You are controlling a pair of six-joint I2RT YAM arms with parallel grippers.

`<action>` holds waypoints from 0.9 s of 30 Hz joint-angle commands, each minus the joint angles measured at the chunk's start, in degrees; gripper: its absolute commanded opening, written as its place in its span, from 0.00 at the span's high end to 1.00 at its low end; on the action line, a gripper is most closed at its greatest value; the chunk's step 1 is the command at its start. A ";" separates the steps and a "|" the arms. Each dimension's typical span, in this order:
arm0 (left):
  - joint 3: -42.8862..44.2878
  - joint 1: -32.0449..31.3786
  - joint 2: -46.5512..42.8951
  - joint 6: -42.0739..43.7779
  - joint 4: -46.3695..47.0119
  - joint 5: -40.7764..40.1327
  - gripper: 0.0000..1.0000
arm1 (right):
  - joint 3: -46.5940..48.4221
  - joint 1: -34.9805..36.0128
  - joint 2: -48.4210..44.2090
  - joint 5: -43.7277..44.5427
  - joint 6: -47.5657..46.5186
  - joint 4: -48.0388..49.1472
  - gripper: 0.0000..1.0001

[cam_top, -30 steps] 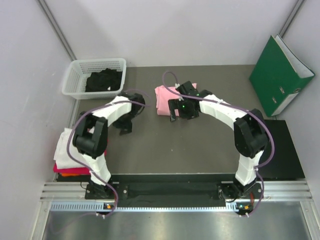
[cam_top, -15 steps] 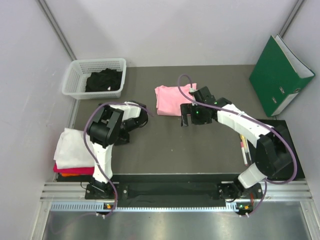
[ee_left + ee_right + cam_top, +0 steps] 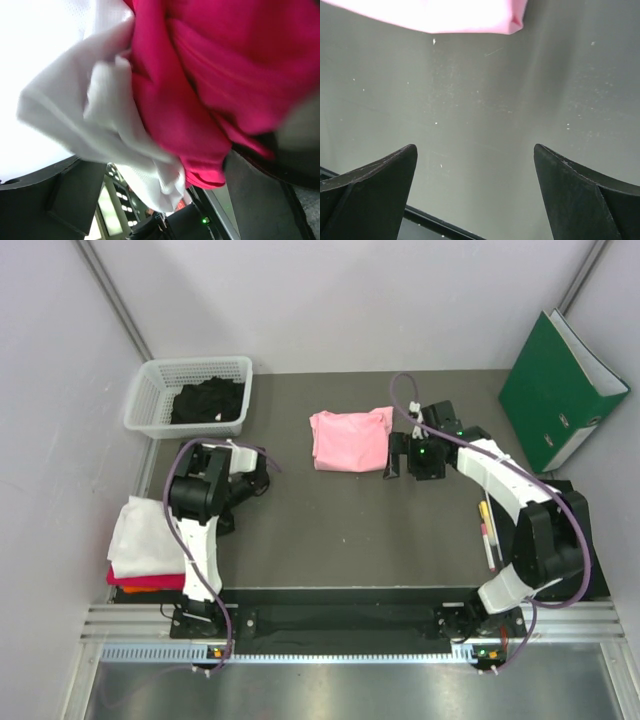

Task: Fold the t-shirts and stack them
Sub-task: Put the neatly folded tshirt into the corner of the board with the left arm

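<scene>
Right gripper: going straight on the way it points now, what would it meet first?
The right gripper would likely meet the bare table first; the light pink t-shirt lies just beyond, though depth is unclear.

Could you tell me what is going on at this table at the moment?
Two arms are folding and stacking t-shirts. A folded pink shirt lies on the table. The right gripper hovers just beside its right edge, jaws open and empty. The left arm is bent close to the stack at the left edge, where a white shirt lies on a magenta one; its jaws are open. A black shirt lies in the basket.
</scene>
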 commanded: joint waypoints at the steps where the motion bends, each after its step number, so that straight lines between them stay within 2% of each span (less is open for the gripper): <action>1: -0.10 4.48 1.45 2.16 10.63 4.26 0.01 | 3.58 -3.88 0.92 -6.15 -1.02 1.14 0.00; 4: -0.01 6.07 1.54 4.10 11.60 4.97 0.02 | 3.75 -5.73 1.45 -7.91 -1.02 1.57 0.00; 6: -0.01 6.33 1.54 5.33 12.22 5.67 0.11 | 3.75 -6.60 1.89 -8.35 -1.10 1.66 0.00; 7: -0.10 6.42 1.54 6.11 12.91 6.72 0.22 | 3.75 -6.78 2.15 -8.88 -1.02 1.75 0.01; 8: -0.10 6.42 1.71 6.47 13.18 7.25 0.41 | 3.75 -6.96 2.41 -9.06 -0.93 1.75 0.00; 9: -0.10 6.42 1.80 6.56 13.19 7.60 0.90 | 3.58 -7.31 2.42 -9.32 -0.75 2.01 0.00; 10: 0.07 6.42 2.32 6.56 13.10 8.30 1.00 | 3.40 -7.49 2.50 -9.76 -0.67 2.19 0.00; 18: 2.62 3.96 1.11 8.84 12.92 13.75 1.00 | 2.52 -7.93 3.03 -10.55 -0.14 3.07 0.00; 23: 11.31 -0.52 0.39 8.76 10.20 19.20 1.00 | 1.73 -8.01 3.47 -11.34 0.30 3.77 0.00; 27: 22.36 -3.77 3.46 8.32 7.39 23.24 1.00 | 1.73 -8.01 3.56 -11.43 0.48 4.12 0.00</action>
